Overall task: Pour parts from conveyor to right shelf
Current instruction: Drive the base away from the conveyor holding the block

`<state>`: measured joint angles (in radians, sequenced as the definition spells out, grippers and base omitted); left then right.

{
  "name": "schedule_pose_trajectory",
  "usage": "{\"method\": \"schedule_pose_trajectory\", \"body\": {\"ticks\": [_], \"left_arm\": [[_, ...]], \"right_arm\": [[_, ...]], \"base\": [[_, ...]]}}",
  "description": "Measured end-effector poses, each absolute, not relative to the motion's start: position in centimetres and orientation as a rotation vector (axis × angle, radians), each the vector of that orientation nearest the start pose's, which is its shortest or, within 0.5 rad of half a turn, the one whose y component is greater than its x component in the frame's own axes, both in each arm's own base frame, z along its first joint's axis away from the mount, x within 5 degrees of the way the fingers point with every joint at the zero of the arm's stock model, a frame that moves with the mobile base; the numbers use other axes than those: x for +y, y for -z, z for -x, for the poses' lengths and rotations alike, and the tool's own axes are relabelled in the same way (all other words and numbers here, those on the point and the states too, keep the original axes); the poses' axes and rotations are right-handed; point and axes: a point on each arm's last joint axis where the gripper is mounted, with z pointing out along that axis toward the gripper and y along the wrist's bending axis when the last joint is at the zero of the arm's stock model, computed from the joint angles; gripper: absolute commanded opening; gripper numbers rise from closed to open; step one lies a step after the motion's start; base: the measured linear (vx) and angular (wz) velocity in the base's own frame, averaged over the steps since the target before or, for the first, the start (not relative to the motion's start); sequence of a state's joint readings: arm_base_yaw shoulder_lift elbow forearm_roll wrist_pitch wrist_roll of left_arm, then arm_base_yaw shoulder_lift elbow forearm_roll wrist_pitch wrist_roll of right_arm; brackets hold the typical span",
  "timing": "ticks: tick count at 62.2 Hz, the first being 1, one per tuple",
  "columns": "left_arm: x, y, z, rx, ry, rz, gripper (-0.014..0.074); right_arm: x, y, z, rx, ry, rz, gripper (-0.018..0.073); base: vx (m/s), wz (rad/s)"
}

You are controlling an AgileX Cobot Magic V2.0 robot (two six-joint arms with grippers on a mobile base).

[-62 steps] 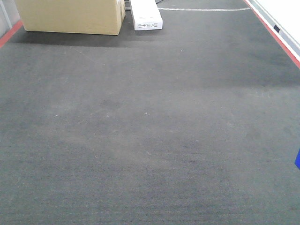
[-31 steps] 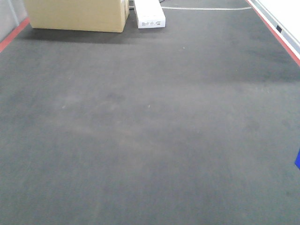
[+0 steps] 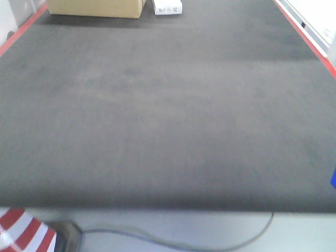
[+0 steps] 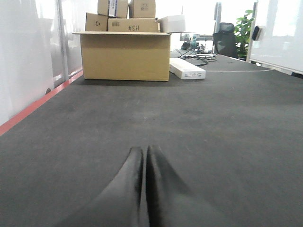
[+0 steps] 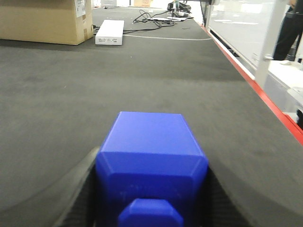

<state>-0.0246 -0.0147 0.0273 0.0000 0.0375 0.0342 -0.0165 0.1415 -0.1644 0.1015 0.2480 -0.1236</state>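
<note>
Right gripper (image 5: pixel 151 163) is clamped on the blue block (image 5: pixel 150 142). On my right wrist feed its 2 dark fingers (image 5: pixel 80 189) press the block's left and right sides, and the small square knob faces the camera at 6 o'clock. The block is over the belt (image 3: pixel 168 105); I cannot tell whether it touches it. Left gripper (image 4: pixel 144 150) is closed on nothing, its 2 tips pressed together well above the belt at 6 o'clock on the left wrist feed.

Biggest on my screens is the dark grey belt, which fills nearly the whole front view. Red strips (image 3: pixel 308 38) run along its sides, at 1 and 11 o'clock. A cardboard box (image 4: pixel 125 56) sits at the far end at 11 o'clock, with smaller cartons (image 4: pixel 128 16) stacked on it. Just beside it on the right lies a flat white box (image 4: pixel 187 70), near 12 o'clock. A thin white cord (image 5: pixel 161 37) runs from that box toward the right strip. Below the belt's near edge, a grey cable (image 3: pixel 184 242) curves along at 6 o'clock, and a red-and-white striped thing (image 3: pixel 23 231) shows at 7 o'clock. A blue sliver (image 3: pixel 333 178) cuts the front view's edge near 4 o'clock; I cannot tell what it is.
</note>
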Motion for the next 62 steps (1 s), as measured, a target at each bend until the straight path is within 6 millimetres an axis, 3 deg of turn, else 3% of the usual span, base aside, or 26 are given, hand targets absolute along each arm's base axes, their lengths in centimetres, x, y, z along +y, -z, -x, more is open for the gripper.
{"method": "schedule_pose_trajectory", "body": {"ticks": [62], "left_arm": [[-0.14, -20.14, -5.64, 1.533, -0.008, -0.045, -0.0006]], "right_arm": [[0.13, -23.77, -6.28, 1.710, 0.009, 0.026, -0.0009]], "base": [[-0.36, -0.03]]}}
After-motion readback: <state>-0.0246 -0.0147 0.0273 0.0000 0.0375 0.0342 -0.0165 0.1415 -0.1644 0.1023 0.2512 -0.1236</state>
